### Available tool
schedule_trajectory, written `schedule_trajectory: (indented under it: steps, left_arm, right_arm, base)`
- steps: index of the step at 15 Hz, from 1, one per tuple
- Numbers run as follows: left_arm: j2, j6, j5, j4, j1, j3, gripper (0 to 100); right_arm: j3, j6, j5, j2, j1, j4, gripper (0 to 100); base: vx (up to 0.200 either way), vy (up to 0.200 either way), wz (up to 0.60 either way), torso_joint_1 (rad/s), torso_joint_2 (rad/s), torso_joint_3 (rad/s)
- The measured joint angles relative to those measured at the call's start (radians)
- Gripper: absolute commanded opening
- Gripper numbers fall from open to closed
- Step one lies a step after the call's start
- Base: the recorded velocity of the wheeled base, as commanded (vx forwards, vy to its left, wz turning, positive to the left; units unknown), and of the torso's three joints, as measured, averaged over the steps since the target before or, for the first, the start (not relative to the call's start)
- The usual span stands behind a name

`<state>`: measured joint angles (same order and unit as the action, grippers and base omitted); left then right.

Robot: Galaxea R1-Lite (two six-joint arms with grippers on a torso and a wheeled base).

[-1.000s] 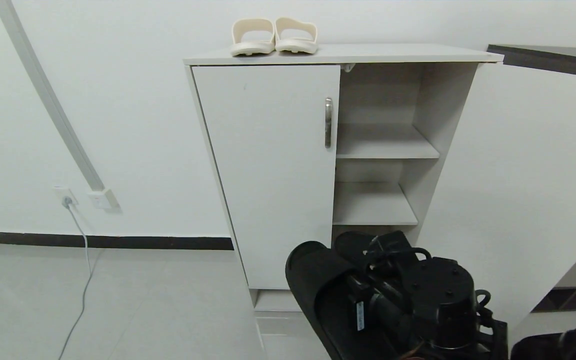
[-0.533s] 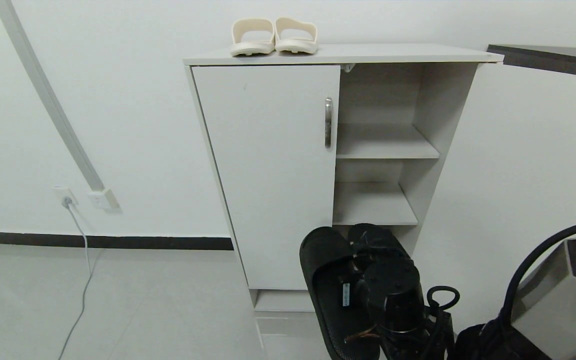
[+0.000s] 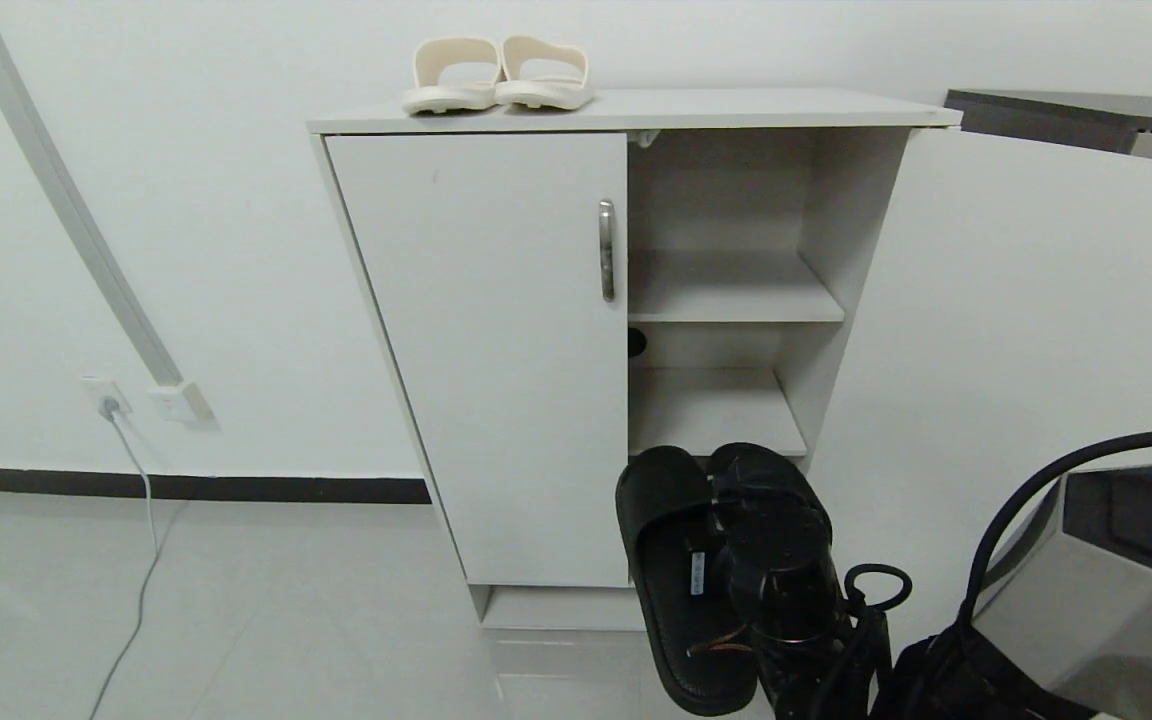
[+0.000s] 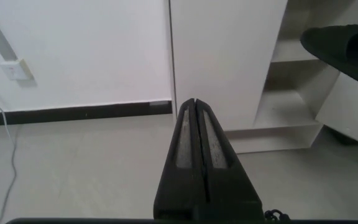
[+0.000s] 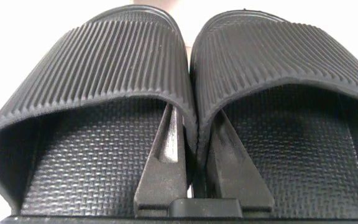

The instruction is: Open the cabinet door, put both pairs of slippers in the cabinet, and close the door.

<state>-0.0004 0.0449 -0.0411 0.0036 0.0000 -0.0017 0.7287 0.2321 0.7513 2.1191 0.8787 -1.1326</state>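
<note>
Two pairs: locate each. [M]

Cream slippers (image 3: 496, 75) sit on the cabinet (image 3: 786, 105) top, at its front left edge, untouched. Black slippers (image 3: 696, 570) hang in the right gripper (image 5: 194, 118), before the open half. Toes are near the front edge of the lower shelf (image 3: 716, 415), seemingly just under it. [K]

Grip? [M]

One finger is inside each slipper, jaws clamped on the two inner strap walls, soles side by side. Judged firm, not verified. [K]

Axis and heading? [M]

Long axis runs from the wrist toward the opening, toes leading. The bay lies directly ahead of the toes, between the closed left door (image 3: 476, 350) and the swung-out right door (image 3: 1016, 350). A push along that axis should seat them; which level, cannot say. Watch toe clearance at the shelf lip. [K]

Other arm? [M]

Left gripper (image 4: 194, 106) is low, facing the left door's foot, fingers pressed together, nothing held. Right arm is nearer. [K]
</note>
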Motion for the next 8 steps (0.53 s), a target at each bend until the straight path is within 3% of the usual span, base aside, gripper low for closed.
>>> schedule_trajectory:
  steps: [8]
  left_arm:
    - [0.0, -0.016, 0.003, 0.001, 0.0, 0.0, 0]
  right_arm:
    - [0.041, 0.0, 0.006, 0.016, -0.049, 0.001, 0]
  base:
    - [0.0, 0.0, 0.0, 0.0, 0.0, 0.0]
